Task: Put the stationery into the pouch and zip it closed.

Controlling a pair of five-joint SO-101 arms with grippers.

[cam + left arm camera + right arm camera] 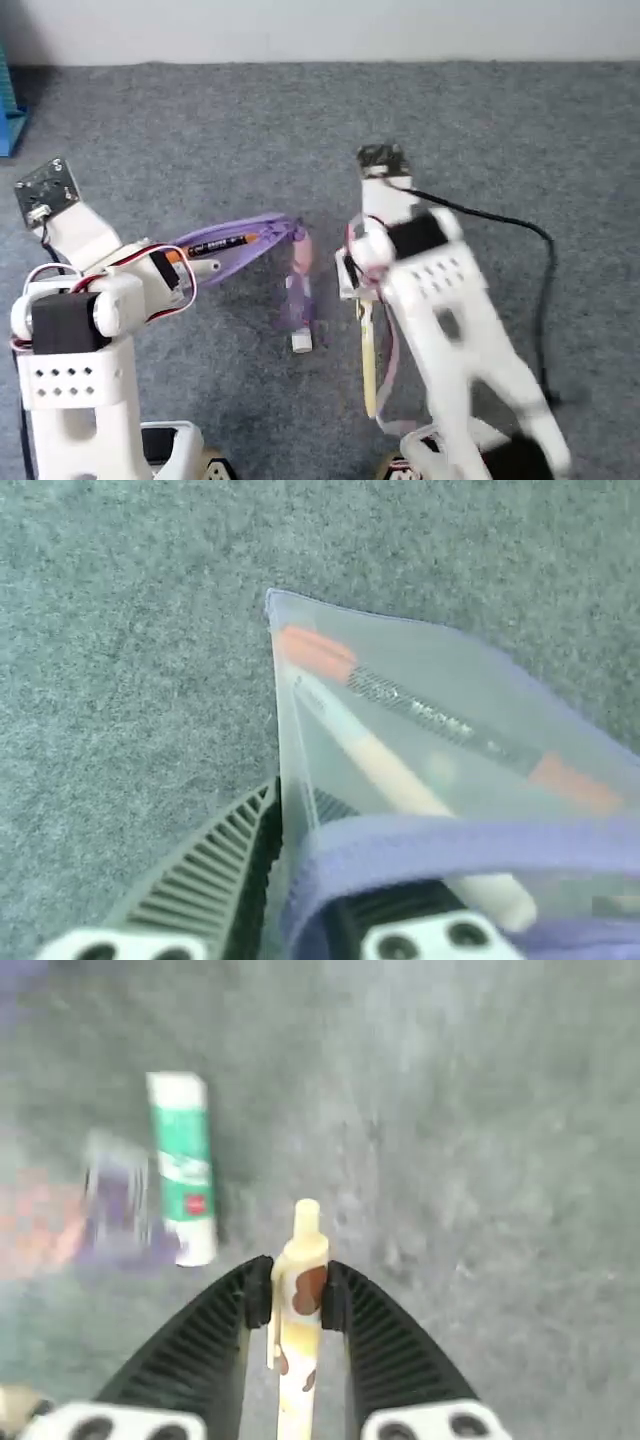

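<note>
A clear pouch (245, 245) with a purple zip band (460, 845) lies on the grey carpet, holding an orange-capped pen (400, 695) and a cream pen (390, 770). My left gripper (290, 815) is shut on the pouch's edge; in the high view it (195, 268) sits at the pouch's left end. My right gripper (296, 1285) is shut on a cream pen with brown spots (298, 1280), which hangs toward the table's front (368, 350). A green-and-white glue stick (183, 1165) lies on the carpet beyond it, between the two arms (299, 315).
A blurred purple and pink item (115, 1205) lies beside the glue stick. A black cable (520, 230) runs over the carpet at the right. A blue object (8, 110) sits at the far left edge. Open carpet lies toward the back wall.
</note>
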